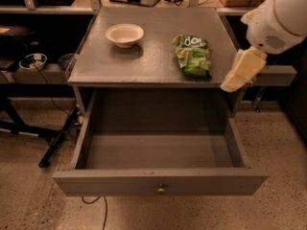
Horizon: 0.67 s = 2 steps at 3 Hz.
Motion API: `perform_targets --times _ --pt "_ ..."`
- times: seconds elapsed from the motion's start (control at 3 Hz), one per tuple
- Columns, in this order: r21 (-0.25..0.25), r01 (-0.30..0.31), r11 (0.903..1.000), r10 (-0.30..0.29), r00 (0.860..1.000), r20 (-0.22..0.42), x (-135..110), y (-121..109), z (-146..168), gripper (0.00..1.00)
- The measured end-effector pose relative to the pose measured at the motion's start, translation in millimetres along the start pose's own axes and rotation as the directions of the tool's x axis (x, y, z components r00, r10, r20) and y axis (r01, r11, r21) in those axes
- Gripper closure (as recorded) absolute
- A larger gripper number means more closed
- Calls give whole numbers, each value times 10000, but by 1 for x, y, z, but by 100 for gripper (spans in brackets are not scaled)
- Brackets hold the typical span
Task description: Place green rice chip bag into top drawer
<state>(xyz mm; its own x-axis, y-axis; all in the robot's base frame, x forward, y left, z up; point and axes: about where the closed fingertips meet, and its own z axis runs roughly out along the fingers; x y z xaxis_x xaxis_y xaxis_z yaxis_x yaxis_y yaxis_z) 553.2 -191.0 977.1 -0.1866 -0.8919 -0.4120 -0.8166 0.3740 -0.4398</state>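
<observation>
The green rice chip bag [193, 55] lies flat on the grey table top [153, 37], right of centre near the front edge. The top drawer [160, 152] under the table top is pulled fully open and holds nothing; its front panel with the small brass knob [161, 189] faces me. My gripper [241, 72], cream coloured on a white arm [280, 18], hangs at the table's right front corner. It is just right of the bag and apart from it, and holds nothing that I can see.
A cream round bowl [124, 34] stands on the table top at the back left. A low shelf with a small dish and cables [33, 61] is on the left. Black stand legs [55, 138] lie on the speckled floor. A shelf edge [278, 74] juts out at the right.
</observation>
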Motion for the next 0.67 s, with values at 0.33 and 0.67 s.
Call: perform_targets --times 0.33,0.67 --pt "343 70 9994 -79 9996 263 -11 -20 16 0" --pt "-11 539 9985 -536 9951 836 -29 -33 34 0"
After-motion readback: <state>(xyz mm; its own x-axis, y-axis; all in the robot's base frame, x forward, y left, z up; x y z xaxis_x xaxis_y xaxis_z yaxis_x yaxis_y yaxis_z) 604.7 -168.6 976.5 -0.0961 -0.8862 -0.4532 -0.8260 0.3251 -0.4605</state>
